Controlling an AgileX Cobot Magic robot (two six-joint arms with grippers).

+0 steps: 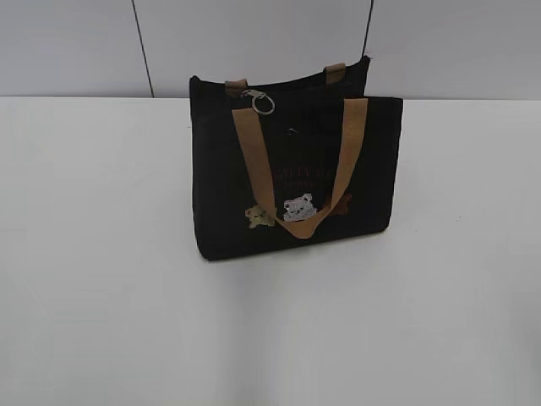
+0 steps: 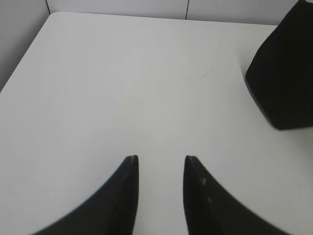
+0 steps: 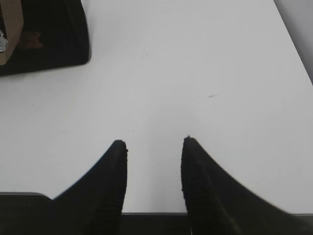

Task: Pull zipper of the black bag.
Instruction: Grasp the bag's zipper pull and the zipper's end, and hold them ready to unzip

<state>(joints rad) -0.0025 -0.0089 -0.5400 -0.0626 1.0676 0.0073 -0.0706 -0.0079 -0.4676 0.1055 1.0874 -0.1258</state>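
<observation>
The black bag (image 1: pixel 292 169) stands upright in the middle of the white table, with tan handles and three small bear patches on its face. The zipper (image 1: pixel 265 103), a small silver ring, hangs at the left end of the top seam. Neither arm shows in the exterior view. My left gripper (image 2: pixel 160 158) is open and empty over bare table, with a corner of the bag (image 2: pixel 286 73) far to its upper right. My right gripper (image 3: pixel 152 142) is open and empty near the table's front edge, with a corner of the bag (image 3: pixel 49 34) far to its upper left.
The white table (image 1: pixel 101 254) runs wide around the bag. A grey wall with dark seams (image 1: pixel 142 46) stands behind it. The table's front edge (image 3: pixel 151 213) lies just under my right gripper.
</observation>
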